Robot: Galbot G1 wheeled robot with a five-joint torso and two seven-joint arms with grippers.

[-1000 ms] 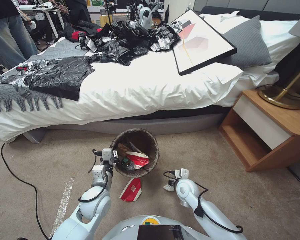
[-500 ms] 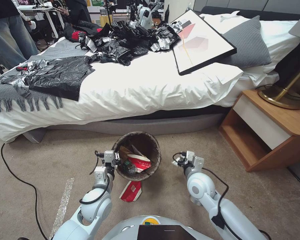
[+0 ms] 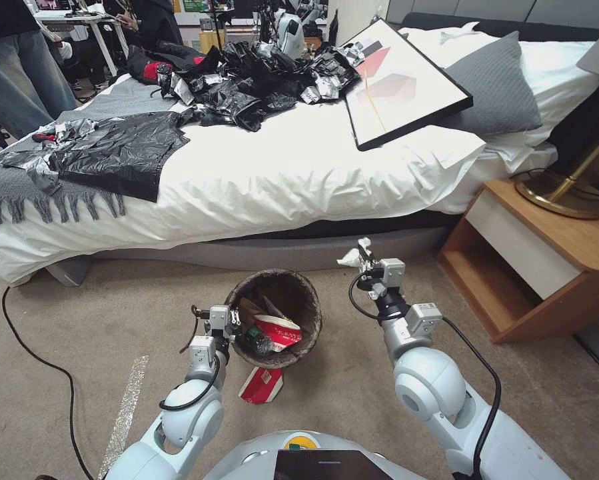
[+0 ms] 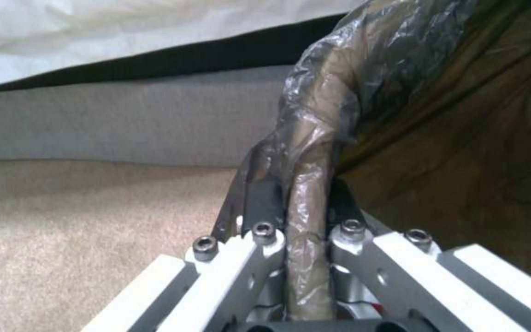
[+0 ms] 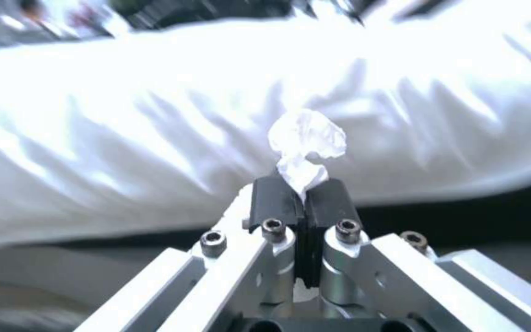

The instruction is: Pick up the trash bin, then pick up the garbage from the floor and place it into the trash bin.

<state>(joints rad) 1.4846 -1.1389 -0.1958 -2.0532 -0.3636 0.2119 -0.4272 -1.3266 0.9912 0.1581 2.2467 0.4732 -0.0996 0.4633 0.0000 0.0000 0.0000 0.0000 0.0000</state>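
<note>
Now the right gripper (image 5: 302, 196), pinching crumpled tissue (image 5: 307, 138), should centre over the trash bin (image 3: 299, 293) that the left gripper (image 4: 305, 203) clamps before releasing.

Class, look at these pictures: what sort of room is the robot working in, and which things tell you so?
Most likely a bedroom: a bed with white bedding, a grey pillow, and a wooden nightstand beside it.

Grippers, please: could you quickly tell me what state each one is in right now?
Left gripper: shut on the trash bin rim, lined with its bag.
Right gripper: shut on a crumpled tissue, raised beside the bin.
</note>
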